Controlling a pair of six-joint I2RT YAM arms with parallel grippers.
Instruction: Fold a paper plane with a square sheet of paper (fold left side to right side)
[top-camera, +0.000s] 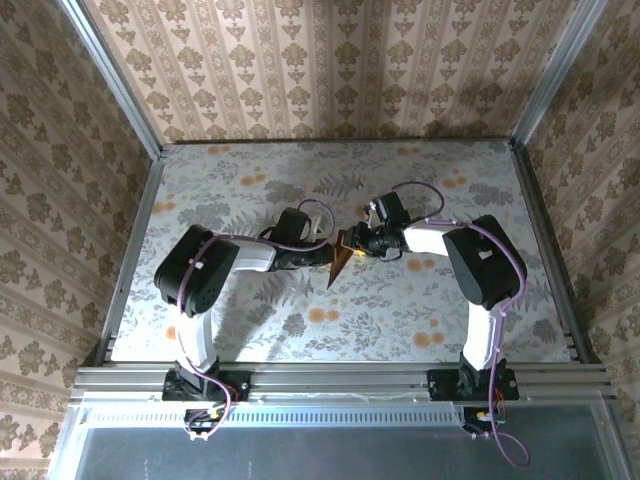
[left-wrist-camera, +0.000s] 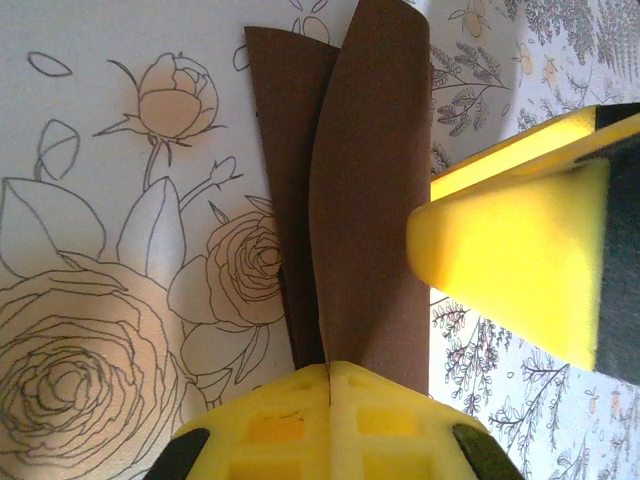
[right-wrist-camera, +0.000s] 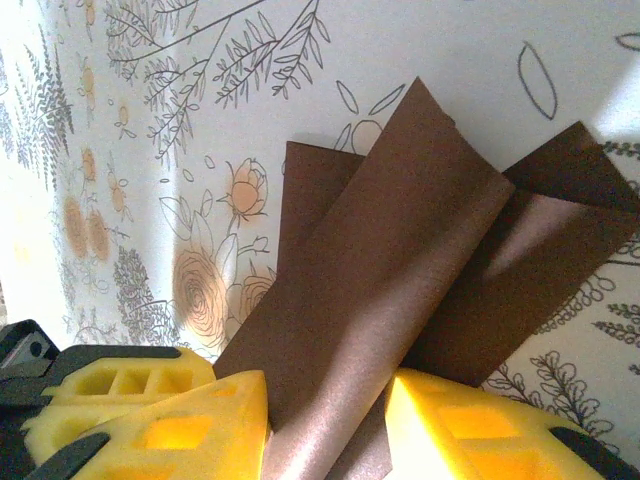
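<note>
The dark reddish-brown sheet of paper (top-camera: 338, 264) is folded into a slim pointed paper plane at the table's middle, its tip towards the near side. My left gripper (top-camera: 318, 256) is shut on it: in the left wrist view the yellow fingertips (left-wrist-camera: 290, 420) meet on the paper (left-wrist-camera: 350, 200), whose two long flaps rise apart above them. My right gripper (top-camera: 354, 243) faces it from the right. Its yellow fingers (right-wrist-camera: 190, 425) stand apart on either side of a curled flap of the paper (right-wrist-camera: 400, 270), the left one touching it. The right gripper's finger (left-wrist-camera: 520, 270) hangs close beside the paper.
The table (top-camera: 250, 190) carries a cloth printed with grey ferns and orange blotches. Metal rails (top-camera: 340, 380) run along the near edge, and patterned walls (top-camera: 330, 70) enclose the back and both sides. The two wrists nearly touch at the centre.
</note>
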